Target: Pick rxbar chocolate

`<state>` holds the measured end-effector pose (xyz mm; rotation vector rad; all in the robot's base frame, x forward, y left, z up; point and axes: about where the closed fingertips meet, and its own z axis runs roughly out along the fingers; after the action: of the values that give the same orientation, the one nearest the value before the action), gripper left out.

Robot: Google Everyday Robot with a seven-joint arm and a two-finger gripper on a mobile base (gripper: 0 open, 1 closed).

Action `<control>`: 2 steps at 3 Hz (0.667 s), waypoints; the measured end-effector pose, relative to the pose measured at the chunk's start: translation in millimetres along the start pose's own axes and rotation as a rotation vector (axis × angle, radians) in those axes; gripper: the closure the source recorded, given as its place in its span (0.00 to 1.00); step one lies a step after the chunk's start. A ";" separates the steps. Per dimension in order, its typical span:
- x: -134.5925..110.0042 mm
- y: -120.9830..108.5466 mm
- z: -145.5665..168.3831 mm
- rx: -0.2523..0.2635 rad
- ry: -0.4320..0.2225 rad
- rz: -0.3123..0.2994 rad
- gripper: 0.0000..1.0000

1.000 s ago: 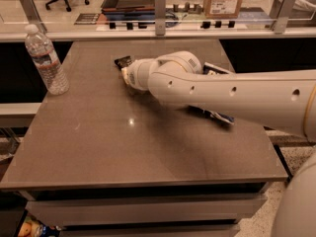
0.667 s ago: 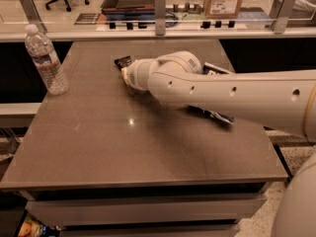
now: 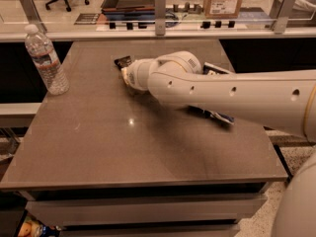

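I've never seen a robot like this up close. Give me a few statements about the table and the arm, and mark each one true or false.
1. The water bottle stands upright near the left edge of the table. True.
2. The arm reaches in from the left. False: it comes in from the right.
3. The gripper is low over the far middle of the table, right next to the rxbar chocolate. True.
4. The rxbar chocolate lies at the table's front edge. False: it lies towards the far side, with a dark corner showing just behind the gripper.
5. Nothing lies under the arm. False: a crinkly bag shows partly beneath it.
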<state>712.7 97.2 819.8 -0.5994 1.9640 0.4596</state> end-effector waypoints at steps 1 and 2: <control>0.0 0.0 0.0 0.000 0.000 0.000 1.00; -0.1 0.1 -0.1 0.000 0.000 0.000 1.00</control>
<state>712.6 97.2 820.0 -0.5996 1.9637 0.4597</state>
